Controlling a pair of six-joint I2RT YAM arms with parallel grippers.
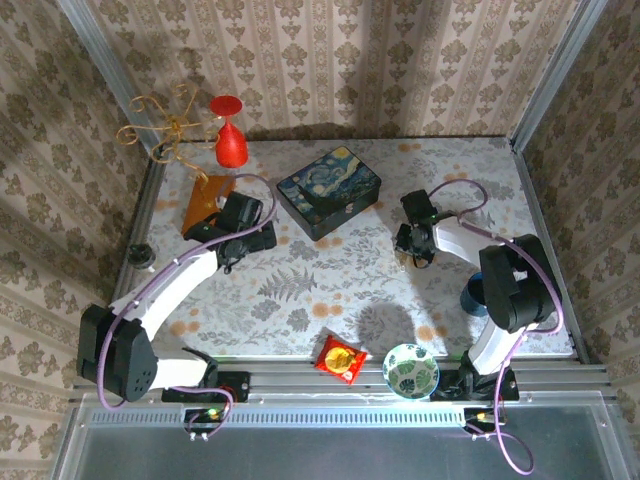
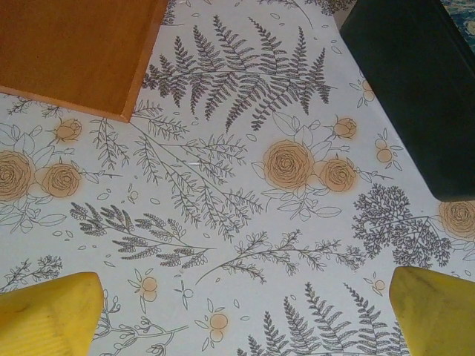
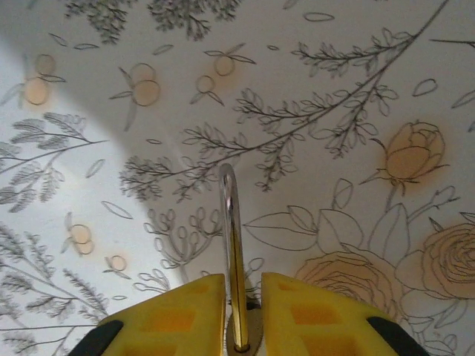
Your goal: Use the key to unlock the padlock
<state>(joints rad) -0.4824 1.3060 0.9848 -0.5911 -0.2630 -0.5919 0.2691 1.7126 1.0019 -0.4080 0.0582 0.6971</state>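
Shut blue box (image 1: 328, 192) upper centre; bowl (image 1: 410, 370) bottom edge. padlock (image 3: 231, 245) lower centre between right tool (image 3: 243, 279) fingers, nearly together, grip unclear. left tool (image 2: 245, 315) wide apart over floral counter (image 2: 223, 222). Wallpapered walls (image 1: 330, 60).

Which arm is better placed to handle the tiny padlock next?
Right. The right gripper straddles the thin shackle of the padlock, fingers close on either side. The left gripper hangs wide open over tablecloth beside the dark box, away from the padlock.
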